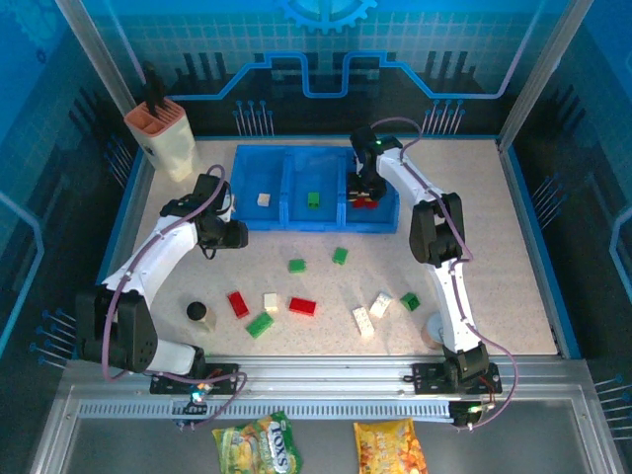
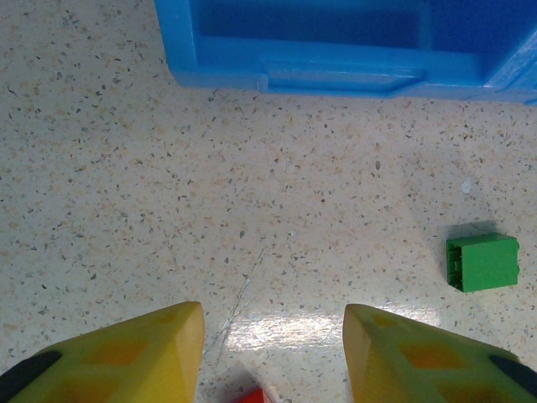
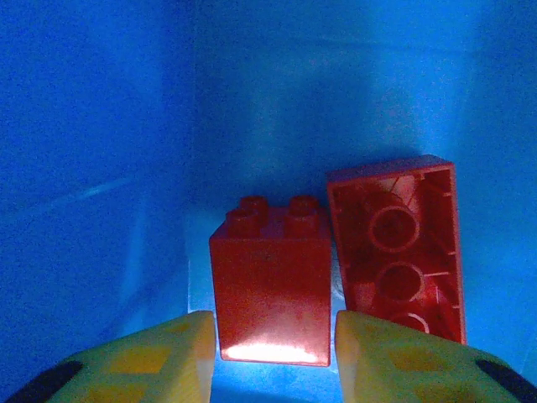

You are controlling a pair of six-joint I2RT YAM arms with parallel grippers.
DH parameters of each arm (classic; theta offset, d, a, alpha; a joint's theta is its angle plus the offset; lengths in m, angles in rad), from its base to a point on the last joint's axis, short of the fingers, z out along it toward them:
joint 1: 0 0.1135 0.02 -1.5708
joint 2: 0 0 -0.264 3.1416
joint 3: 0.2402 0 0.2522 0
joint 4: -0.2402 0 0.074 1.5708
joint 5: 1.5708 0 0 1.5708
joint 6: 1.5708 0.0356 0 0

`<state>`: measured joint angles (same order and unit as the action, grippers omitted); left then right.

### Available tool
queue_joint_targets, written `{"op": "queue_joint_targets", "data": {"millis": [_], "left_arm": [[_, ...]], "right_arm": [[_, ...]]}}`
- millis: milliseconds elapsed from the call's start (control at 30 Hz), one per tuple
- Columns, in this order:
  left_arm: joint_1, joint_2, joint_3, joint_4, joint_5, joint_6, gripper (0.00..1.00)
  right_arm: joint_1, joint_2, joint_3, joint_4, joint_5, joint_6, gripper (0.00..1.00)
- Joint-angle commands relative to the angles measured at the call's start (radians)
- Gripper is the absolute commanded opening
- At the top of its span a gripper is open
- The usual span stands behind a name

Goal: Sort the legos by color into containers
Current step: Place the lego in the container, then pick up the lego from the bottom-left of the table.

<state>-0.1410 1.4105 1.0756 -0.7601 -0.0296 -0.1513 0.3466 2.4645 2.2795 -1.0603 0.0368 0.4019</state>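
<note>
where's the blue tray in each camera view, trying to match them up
top external: blue tray in the upper middle of the picture.
left wrist: its near wall along the top edge.
right wrist: its inside walls around two red bricks.
shared landmark: those red bricks, in the tray's right compartment in top external.

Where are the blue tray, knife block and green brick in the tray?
blue tray (image 1: pixel 259 174), top external view, left compartment's floor
knife block (image 1: pixel 170 146), top external view, cream body
green brick (image 1: pixel 313 199), top external view, its top face
</note>
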Motion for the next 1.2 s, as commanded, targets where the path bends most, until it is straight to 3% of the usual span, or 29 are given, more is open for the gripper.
{"op": "queue_joint_targets", "data": {"millis": [0, 533, 1167], "left_arm": [[0.006, -0.027, -0.019, 0.002, 0.018, 0.012, 0.48], [-0.014, -0.036, 0.013, -0.131, 0.030, -0.094, 0.49], [-0.183, -0.166, -0.253, -0.156, -0.049, -0.555, 0.50]], "right_arm": [[-0.002, -0.079, 0.022, -0.044, -0.002, -0.007, 0.43], [0.025, -0.349, -0.238, 0.002, 0.019, 0.006, 0.43], [0.032, -0.616, -0.622, 0.119, 0.007, 0.001, 0.43]]}}
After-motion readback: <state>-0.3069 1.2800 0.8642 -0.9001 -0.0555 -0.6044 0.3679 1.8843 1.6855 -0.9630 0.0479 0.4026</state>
